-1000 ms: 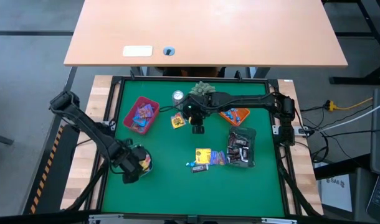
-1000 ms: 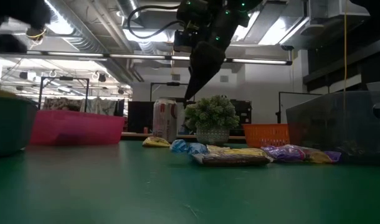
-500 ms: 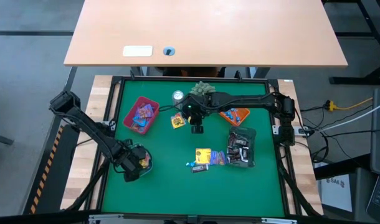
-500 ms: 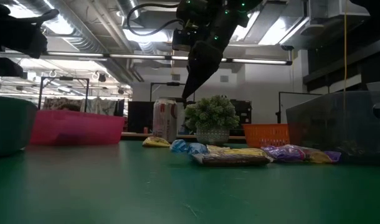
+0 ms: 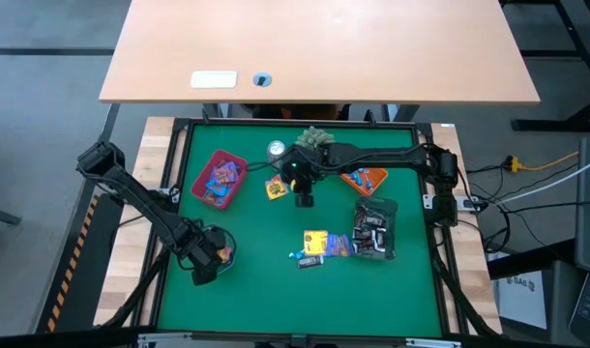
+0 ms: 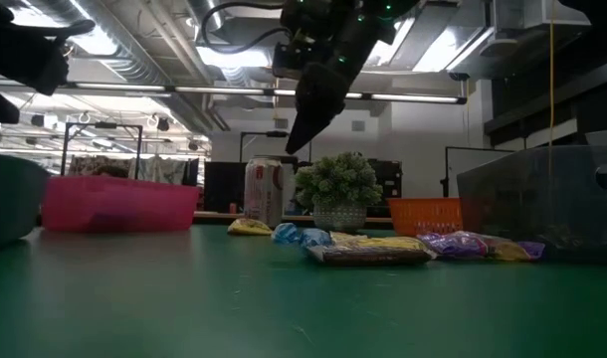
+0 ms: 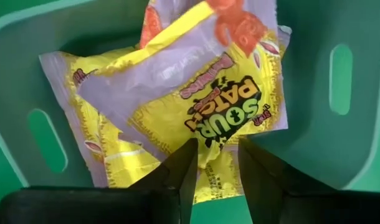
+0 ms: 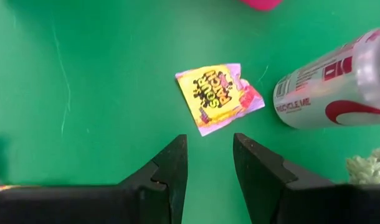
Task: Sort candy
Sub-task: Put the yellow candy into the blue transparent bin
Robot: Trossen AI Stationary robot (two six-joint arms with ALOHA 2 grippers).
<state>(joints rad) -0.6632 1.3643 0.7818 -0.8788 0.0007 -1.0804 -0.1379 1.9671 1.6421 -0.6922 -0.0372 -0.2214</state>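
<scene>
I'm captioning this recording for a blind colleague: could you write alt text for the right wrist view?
The right gripper, jaws open, hangs above the green table mat, aimed at a small yellow and purple crinkled plastic candy packet lying flat. A silver aluminium drink can stands beside the packet, and a pale green spiky plant ball shows at the edge.

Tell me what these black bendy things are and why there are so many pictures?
They are two robot arms sorting candy on a green table. One camera looks down from above, one sits low at table level, and one rides on each arm. The left claw is open over a green tray of yellow candy packets; it holds nothing. The right claw is open above another yellow packet, beside a silver can. More sweets lie mid-table.
</scene>
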